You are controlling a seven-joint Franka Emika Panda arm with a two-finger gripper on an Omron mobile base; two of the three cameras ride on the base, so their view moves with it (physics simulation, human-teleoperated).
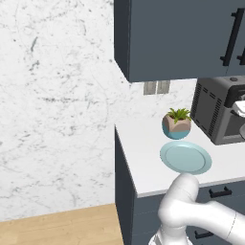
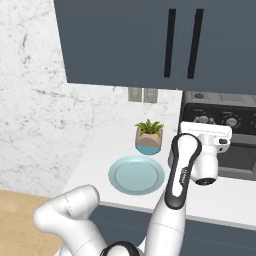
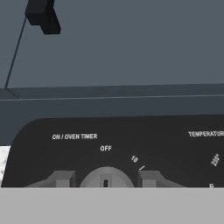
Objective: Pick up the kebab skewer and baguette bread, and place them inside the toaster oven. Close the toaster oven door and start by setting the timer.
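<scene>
The toaster oven [image 1: 213,115] [image 2: 235,107] stands on the counter at the right, under the wall cabinets. In the hand view its black control panel [image 3: 131,144] is close up, with the grey timer knob [image 3: 105,174] under the words "ON / OVEN TIMER". The knob's mark points up at OFF. My gripper [image 3: 105,180] is open around this knob, one fingertip [image 3: 63,179] on each side. In the right base view the white hand [image 2: 206,142] presses against the oven's front. The kebab skewer and the baguette bread are out of view. I cannot tell how the oven door stands.
A light-blue plate [image 1: 185,158] [image 2: 136,174] lies bare on the white counter [image 1: 143,153] near its front edge. A small potted plant [image 1: 177,123] [image 2: 149,136] stands behind it. Dark blue wall cabinets [image 1: 182,38] hang low over the oven. The counter ends at the left.
</scene>
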